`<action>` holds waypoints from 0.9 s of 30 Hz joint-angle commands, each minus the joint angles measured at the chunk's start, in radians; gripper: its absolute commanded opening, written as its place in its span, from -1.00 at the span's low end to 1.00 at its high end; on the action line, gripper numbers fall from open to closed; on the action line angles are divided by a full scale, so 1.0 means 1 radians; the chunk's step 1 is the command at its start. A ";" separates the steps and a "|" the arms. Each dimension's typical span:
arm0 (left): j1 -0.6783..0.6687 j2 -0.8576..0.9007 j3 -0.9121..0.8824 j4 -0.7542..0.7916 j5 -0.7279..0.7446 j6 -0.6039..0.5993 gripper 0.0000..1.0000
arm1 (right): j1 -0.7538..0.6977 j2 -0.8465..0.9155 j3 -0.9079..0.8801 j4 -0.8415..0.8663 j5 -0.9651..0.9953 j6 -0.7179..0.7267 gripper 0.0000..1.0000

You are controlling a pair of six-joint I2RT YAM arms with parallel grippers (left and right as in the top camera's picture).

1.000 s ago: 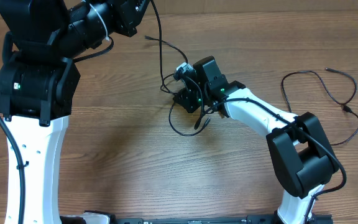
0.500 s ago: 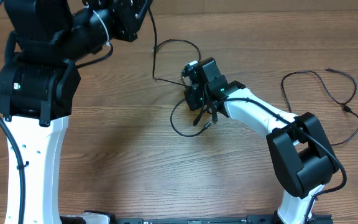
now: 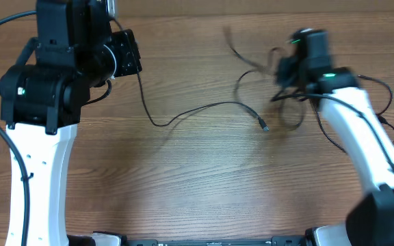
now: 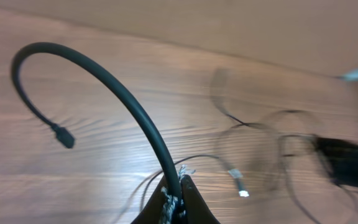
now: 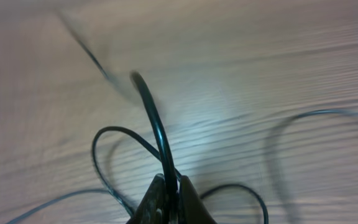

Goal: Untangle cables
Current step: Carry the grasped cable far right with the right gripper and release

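Loose loops of thin black flexible cables (image 3: 204, 107) sprawl over the wooden bench (image 3: 183, 184). The left hand (image 4: 175, 188) and the right hand (image 5: 169, 185) each clamp one strand.

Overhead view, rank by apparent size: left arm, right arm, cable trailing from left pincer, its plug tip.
1. left arm, likely inflated by nearness to the camera
2. right arm
3. cable
4. plug tip

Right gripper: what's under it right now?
The right gripper has its jaws shut on one cable; more loops show below it against the table. From overhead its body covers the grip, and blur hides whether the loops are knotted.
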 commanded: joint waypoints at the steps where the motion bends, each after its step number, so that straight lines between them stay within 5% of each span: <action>1: 0.005 0.029 0.002 -0.033 -0.159 0.027 -0.92 | -0.095 -0.076 0.087 -0.043 0.022 -0.029 -0.93; 8: 0.004 0.063 0.002 -0.056 -0.192 0.027 -0.92 | -0.305 -0.117 0.144 -0.065 0.021 -0.026 -0.93; 18: 0.002 0.115 0.002 -0.056 -0.037 0.032 -0.92 | -0.451 -0.115 0.143 -0.117 0.004 0.002 -0.92; 23: -0.018 0.155 0.002 0.008 0.131 0.076 -0.92 | -0.449 -0.115 0.143 -0.144 -0.287 0.003 0.14; 27: -0.072 0.176 0.002 0.106 0.278 0.098 -0.92 | -0.449 -0.114 0.143 -0.161 -0.501 -0.004 0.21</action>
